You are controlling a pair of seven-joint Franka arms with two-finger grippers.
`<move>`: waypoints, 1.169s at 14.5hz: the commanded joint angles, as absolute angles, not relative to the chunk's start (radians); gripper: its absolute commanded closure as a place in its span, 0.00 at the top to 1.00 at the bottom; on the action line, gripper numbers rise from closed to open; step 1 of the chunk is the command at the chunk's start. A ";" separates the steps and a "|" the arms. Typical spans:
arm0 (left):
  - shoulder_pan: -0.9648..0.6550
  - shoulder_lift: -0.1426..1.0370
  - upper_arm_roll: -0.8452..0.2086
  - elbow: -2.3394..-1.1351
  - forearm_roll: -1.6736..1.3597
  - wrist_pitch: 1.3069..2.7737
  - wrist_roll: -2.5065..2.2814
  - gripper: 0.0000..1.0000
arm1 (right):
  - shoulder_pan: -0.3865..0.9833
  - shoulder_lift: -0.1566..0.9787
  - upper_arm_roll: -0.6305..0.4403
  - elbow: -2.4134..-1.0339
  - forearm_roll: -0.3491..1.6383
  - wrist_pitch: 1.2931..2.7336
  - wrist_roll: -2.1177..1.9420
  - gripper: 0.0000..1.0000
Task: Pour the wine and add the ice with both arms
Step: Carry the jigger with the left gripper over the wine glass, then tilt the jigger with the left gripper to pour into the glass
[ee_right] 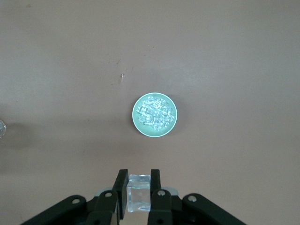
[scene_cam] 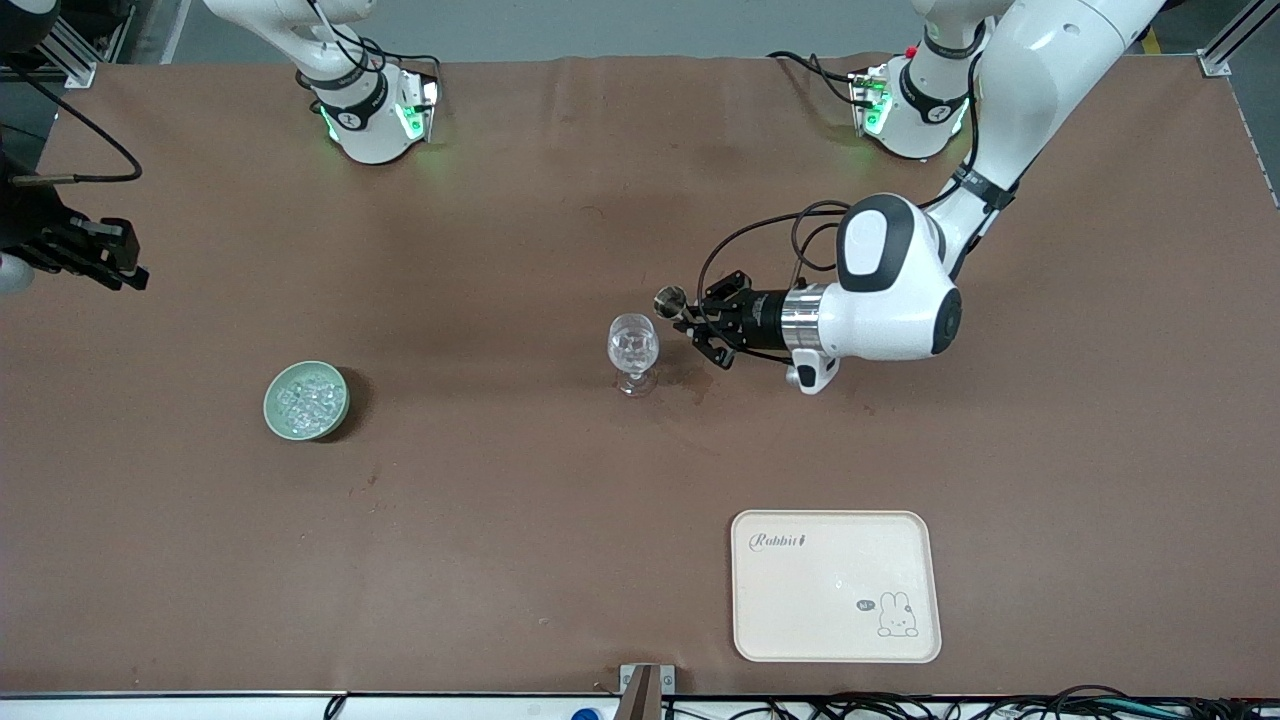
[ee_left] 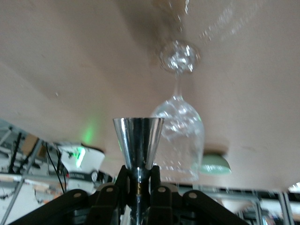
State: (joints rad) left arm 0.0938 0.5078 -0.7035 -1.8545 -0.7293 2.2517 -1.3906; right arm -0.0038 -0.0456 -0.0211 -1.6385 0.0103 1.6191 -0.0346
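A clear stemmed glass (scene_cam: 633,352) stands mid-table; I cannot tell what it holds. My left gripper (scene_cam: 690,318) is shut on a shiny metal jigger (scene_cam: 669,300), held level beside the glass's rim. The left wrist view shows the jigger (ee_left: 138,143) between the fingers (ee_left: 123,180), with the glass (ee_left: 180,136) just past it. A green bowl (scene_cam: 306,400) of ice (scene_cam: 304,398) sits toward the right arm's end. My right gripper (scene_cam: 125,270) hangs in the air over the table's edge at that end. In the right wrist view it (ee_right: 139,185) is shut on an ice cube (ee_right: 139,193), with the bowl (ee_right: 155,115) below.
A cream tray (scene_cam: 835,585) with a rabbit print lies nearer to the front camera than the glass, toward the left arm's end. The brown table (scene_cam: 500,520) carries nothing else. Both arm bases stand along the table's edge farthest from the camera.
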 commanded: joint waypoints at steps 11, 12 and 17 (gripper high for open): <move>0.054 0.506 -0.699 -1.838 -0.673 2.394 -1.554 0.01 | -0.002 -0.037 -0.020 -1.628 0.009 1.612 -0.037 0.03; 0.037 0.505 -0.696 -1.838 -0.673 2.398 -1.557 0.01 | -0.003 -0.037 -0.020 -1.628 0.009 1.612 -0.037 0.03; 0.017 0.503 -0.695 -1.829 -0.568 2.399 -1.682 0.01 | -0.003 -0.038 -0.020 -1.628 0.009 1.608 -0.037 0.03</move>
State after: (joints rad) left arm 0.0282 0.5044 -0.6999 -1.8464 -0.6314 2.3943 -1.6144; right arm -0.0035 -0.0418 -0.0209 -1.6385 0.0103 1.6189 -0.0346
